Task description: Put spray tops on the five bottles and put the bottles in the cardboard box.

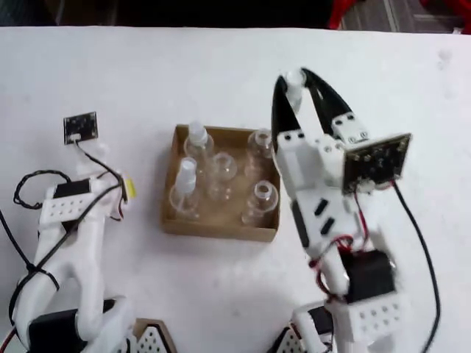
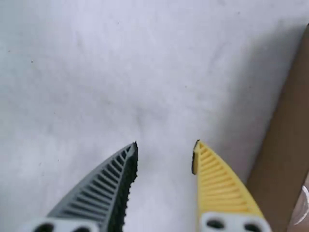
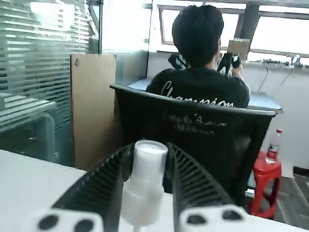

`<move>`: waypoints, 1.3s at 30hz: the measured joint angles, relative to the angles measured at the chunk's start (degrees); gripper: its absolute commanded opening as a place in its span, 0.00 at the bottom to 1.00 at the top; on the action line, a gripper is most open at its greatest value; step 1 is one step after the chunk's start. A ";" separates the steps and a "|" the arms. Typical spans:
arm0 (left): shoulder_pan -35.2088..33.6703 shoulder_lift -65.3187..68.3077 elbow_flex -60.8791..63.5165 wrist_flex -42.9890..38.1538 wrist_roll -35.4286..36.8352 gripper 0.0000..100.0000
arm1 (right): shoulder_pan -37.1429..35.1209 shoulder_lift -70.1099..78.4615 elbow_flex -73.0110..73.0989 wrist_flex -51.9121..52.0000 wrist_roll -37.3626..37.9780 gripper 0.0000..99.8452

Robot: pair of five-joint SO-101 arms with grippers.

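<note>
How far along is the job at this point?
Done: all five bottles stand in the cardboard box; two seem to carry spray tops. In hand: the right gripper holds another spray top. Remaining: three bottles look uncapped.

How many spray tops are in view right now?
3. The far spray top and the near spray top sit on bottles along the cardboard box's left side. The held spray top is in the right gripper. Others may be hidden behind it.
</note>
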 measured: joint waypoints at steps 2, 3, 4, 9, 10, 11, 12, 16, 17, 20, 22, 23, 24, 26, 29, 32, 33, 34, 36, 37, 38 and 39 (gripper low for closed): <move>0.00 0.00 0.00 0.00 -0.18 0.18 | -0.18 -0.18 4.04 -9.23 1.05 0.02; 0.00 0.00 0.00 0.00 -0.18 0.18 | -0.97 0.00 5.54 -13.01 1.32 0.02; 0.00 0.00 -0.09 0.00 -0.18 0.18 | -2.02 0.62 6.68 -15.65 1.49 0.02; 0.00 0.00 -0.18 0.00 -0.18 0.18 | -9.76 6.42 8.18 -19.60 1.58 0.02; 0.00 0.00 -0.18 0.00 -0.18 0.18 | -10.81 7.56 8.18 -20.48 1.58 0.02; 0.00 0.00 -0.18 0.00 -0.18 0.18 | -11.34 8.62 8.35 -21.71 1.58 0.02; 0.00 0.00 -0.18 0.00 -0.18 0.18 | -11.34 9.76 8.53 -23.03 1.67 0.02; 0.00 0.00 -0.18 0.00 -0.18 0.18 | -11.08 13.45 8.70 -26.90 1.58 0.02; 0.00 0.00 -0.18 0.00 -0.18 0.18 | -11.08 13.80 8.70 -27.16 0.53 0.02; 0.00 0.00 -0.18 0.00 -0.18 0.18 | -10.81 13.80 9.05 -26.99 -3.43 0.02; 0.00 0.00 -0.18 0.00 -0.18 0.18 | -10.90 13.63 9.93 -26.55 -4.40 0.02; 0.00 0.00 -0.18 0.00 -0.18 0.18 | -10.99 13.27 10.81 -26.55 -4.40 0.02; 0.00 0.00 -0.18 0.00 -0.18 0.18 | -10.99 12.75 11.60 -26.46 -4.40 0.02; 0.00 0.00 -0.18 0.00 -0.18 0.18 | -10.90 11.34 13.10 -26.46 -4.57 0.02; 0.00 0.00 -0.18 0.00 -0.18 0.18 | -10.99 9.93 15.21 -26.46 -4.57 0.02; 0.00 0.00 -0.18 0.00 -0.18 0.18 | -10.90 9.85 15.91 -26.46 -4.57 0.02; 0.00 0.00 -0.18 0.00 -0.18 0.18 | -10.90 9.85 15.91 -26.46 -4.66 0.02; 0.00 0.00 -0.18 0.00 -0.18 0.18 | -10.99 9.93 15.91 -26.46 -4.92 0.02; 0.00 0.00 -0.18 0.00 -0.18 0.18 | -10.99 10.20 15.91 -26.46 -4.92 0.02; 0.00 0.00 -0.18 0.00 -0.18 0.18 | -10.99 10.20 16.00 -26.46 -4.92 0.02; 0.00 0.00 -0.18 0.00 -0.18 0.18 | -10.99 10.20 16.00 -26.46 -4.92 0.02; 0.00 0.00 -0.18 0.00 -0.18 0.18 | -10.99 10.20 16.00 -26.46 -4.92 0.02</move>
